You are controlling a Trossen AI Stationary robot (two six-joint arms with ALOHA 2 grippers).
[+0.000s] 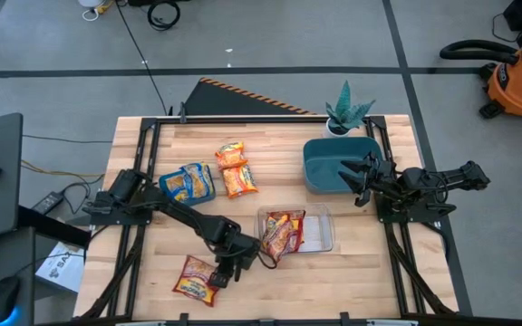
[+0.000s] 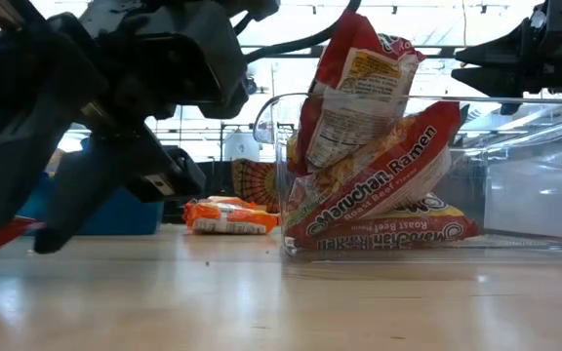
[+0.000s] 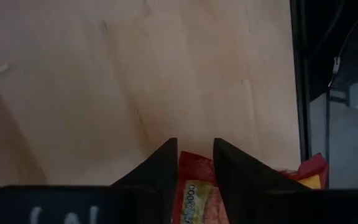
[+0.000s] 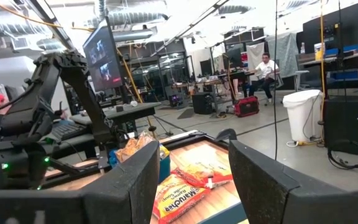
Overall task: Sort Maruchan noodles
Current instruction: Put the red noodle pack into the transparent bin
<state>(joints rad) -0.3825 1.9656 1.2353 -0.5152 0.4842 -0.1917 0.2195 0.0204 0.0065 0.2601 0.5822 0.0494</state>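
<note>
Several Maruchan noodle packets lie on the wooden table. Packets sit in a small blue bin at the far left, and two orange ones [image 1: 235, 168] lie flat beside it. Red packets stand tilted inside a clear container [image 1: 322, 237], leaning on its wall [image 2: 374, 166]. Another red packet lies near the front edge. My left gripper [image 1: 228, 269] is over its right end, its fingers narrowly apart around the packet [image 3: 194, 186]. My right gripper [image 1: 359, 180] hovers open over a blue bin [image 1: 329, 163]. My left gripper is closing its two fingers around a red packet's edge [image 3: 195, 163], coming from above and pointing down. In the low view that end of the packet [image 2: 3, 239] is raised toward the finger while the rest stays on the table.
A small potted plant [image 1: 346, 113] stands at the far edge behind the blue bin. Bare wood lies between the container and the front edge and to the right of the container. Black frame rails run along both table sides. People show in the room far behind.
</note>
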